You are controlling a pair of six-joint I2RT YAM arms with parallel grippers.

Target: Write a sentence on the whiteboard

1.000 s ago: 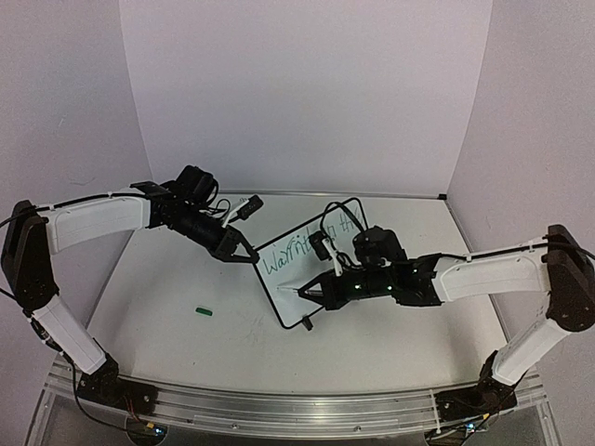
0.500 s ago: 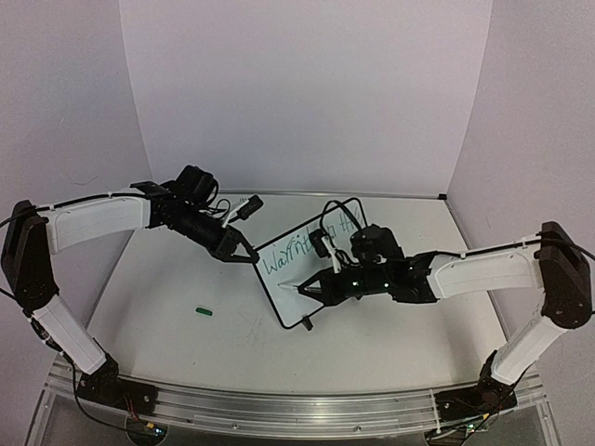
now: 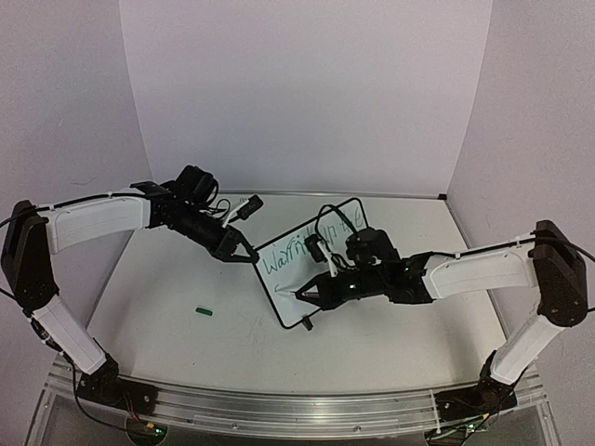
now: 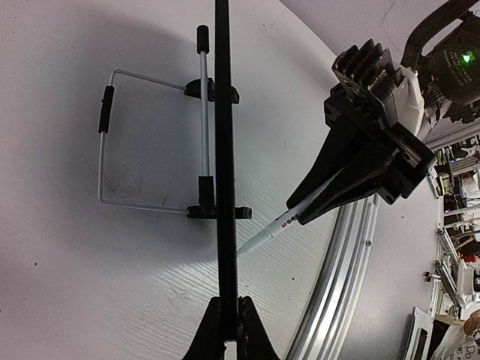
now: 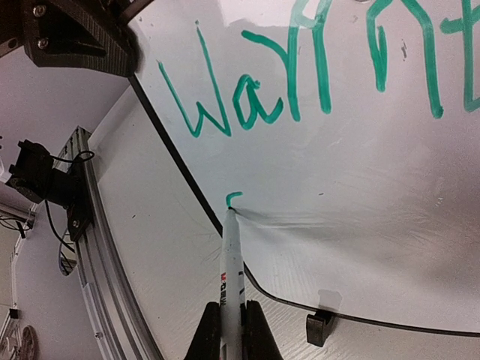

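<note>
My left claw [image 4: 228, 307] pinches the edge of the black-framed whiteboard [image 5: 360, 172] to steady it. My right claw [image 5: 232, 309] grips the white marker [image 5: 231, 255], tip touching just ahead.

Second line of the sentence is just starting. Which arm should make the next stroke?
Right. The right pincer grips the marker, whose tip sits at a short green mark on the whiteboard, below the existing writing. The left pincer is clamped on the board's edge, steadying it.
</note>
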